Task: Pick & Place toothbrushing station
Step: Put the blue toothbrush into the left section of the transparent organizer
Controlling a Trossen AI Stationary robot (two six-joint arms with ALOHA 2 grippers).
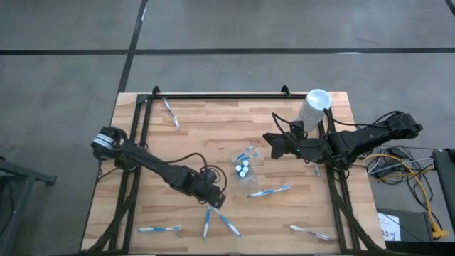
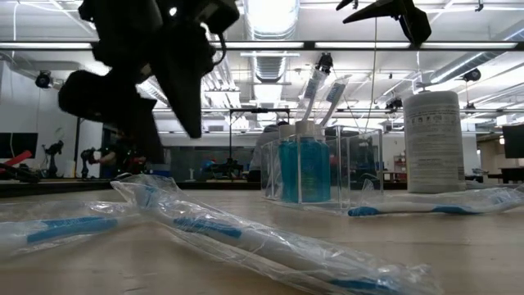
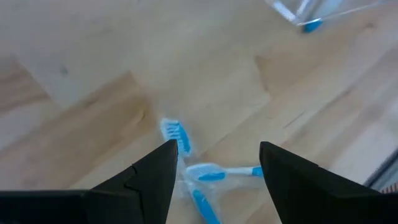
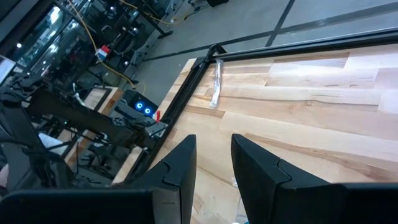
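Observation:
My left gripper point(image 1: 217, 202) hangs open over the near middle of the table, pointing steeply down. Two wrapped blue-and-white toothbrushes point(image 1: 206, 222) point(image 1: 229, 224) lie flat just below it. In the left wrist view their heads point(image 3: 176, 133) point(image 3: 214, 173) show between the fingers, which touch neither. A clear container point(image 1: 245, 168) at the table's middle holds small blue white-capped tubes point(image 2: 301, 168). My right gripper point(image 1: 274, 142) waits in the air right of it. Its fingers point(image 4: 213, 168) stand a little apart with nothing between them.
More wrapped toothbrushes lie flat on the table: near left point(image 1: 160, 229), near right point(image 1: 309, 232), by the container point(image 1: 270, 190) and far left point(image 1: 170, 112). A tall white cylinder point(image 1: 313, 107) stands at the far right. Black rails point(image 1: 213, 95) run along the table's edges.

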